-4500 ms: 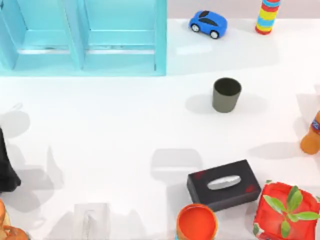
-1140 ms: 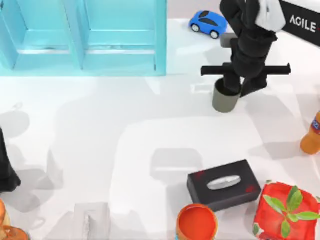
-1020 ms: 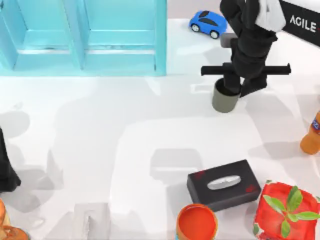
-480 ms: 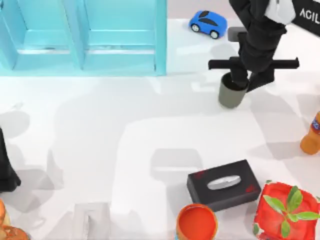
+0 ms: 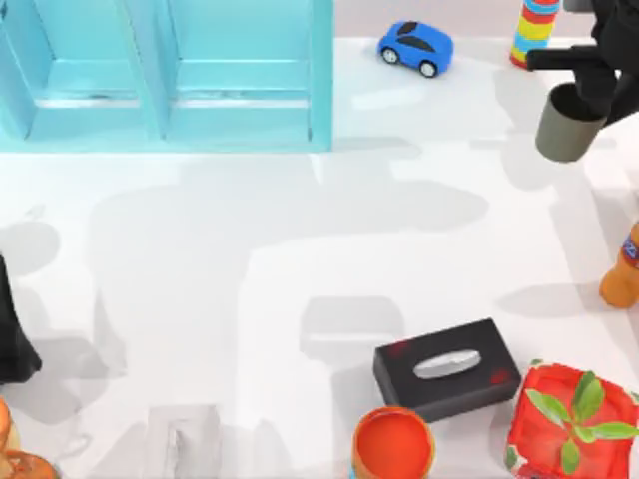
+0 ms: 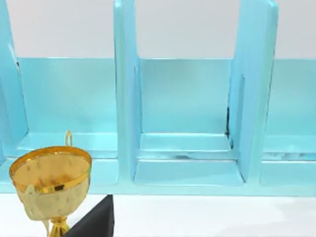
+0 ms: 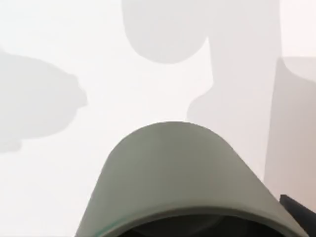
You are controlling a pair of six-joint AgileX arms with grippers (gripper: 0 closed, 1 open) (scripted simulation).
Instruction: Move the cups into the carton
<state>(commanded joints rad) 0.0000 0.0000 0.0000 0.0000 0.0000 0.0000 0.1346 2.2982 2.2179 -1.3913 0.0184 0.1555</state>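
At the surface's far right, the right gripper [image 5: 599,88] clasped the grey-olive cup [image 5: 567,124] aloft; its rim-only hold risked slipping.

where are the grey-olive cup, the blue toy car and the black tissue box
dark grey-olive tapered cup [image 5: 567,132]: top view, on its outer side wall
small blue toy car [image 5: 415,46]: top view, on its roof
black rectangular tissue box [image 5: 447,368]: top view, on its top face

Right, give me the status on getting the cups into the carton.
Nothing is in the carton yet. In hand: the right gripper holds the grey-olive cup, lifted near the table's right edge, on its way to the carton. Left: carry it across and set it inside. The left gripper is parked at the left edge.
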